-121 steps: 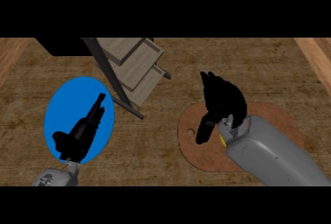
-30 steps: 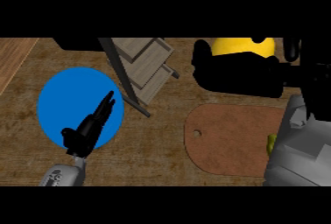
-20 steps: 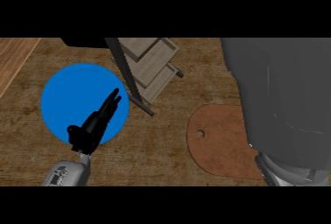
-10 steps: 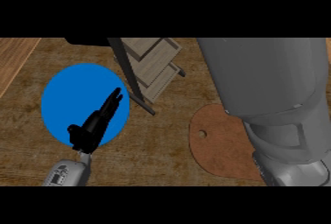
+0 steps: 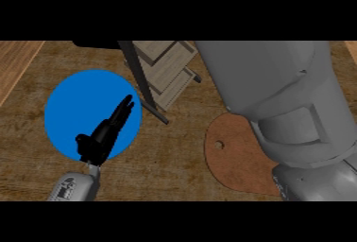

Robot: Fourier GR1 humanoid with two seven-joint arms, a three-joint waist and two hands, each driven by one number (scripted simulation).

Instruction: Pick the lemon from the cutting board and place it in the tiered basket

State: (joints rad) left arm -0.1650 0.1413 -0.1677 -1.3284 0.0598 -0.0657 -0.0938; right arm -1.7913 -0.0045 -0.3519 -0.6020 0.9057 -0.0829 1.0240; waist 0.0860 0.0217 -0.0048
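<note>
Where the right hand and the yellow lemon showed at the far edge a second and a half ago, only the grey right forearm [image 5: 279, 94] shows now. It fills the right side from the near right corner to the far edge, slightly further left than half a second ago. The right hand is cut off beyond the far edge, so its fingers cannot be told. The lemon is in no part of the view, and whether it is held or set down cannot be told.

The brown cutting board [image 5: 233, 165] lies near and right of centre with nothing on its visible part. The forearm covers its right side, leaving the left rim and a small hole [image 5: 219, 145] showing.

The wooden tiered basket [image 5: 167, 71] sits at the far centre. Its dark frame bar slants toward the near side, and the forearm comes up beside its right edge.

At the left, the left hand [image 5: 105, 134] stays over a blue plate [image 5: 70, 108], fingers straight and pressed together, holding nothing. Its grey forearm [image 5: 75, 186] enters from the near edge.
</note>
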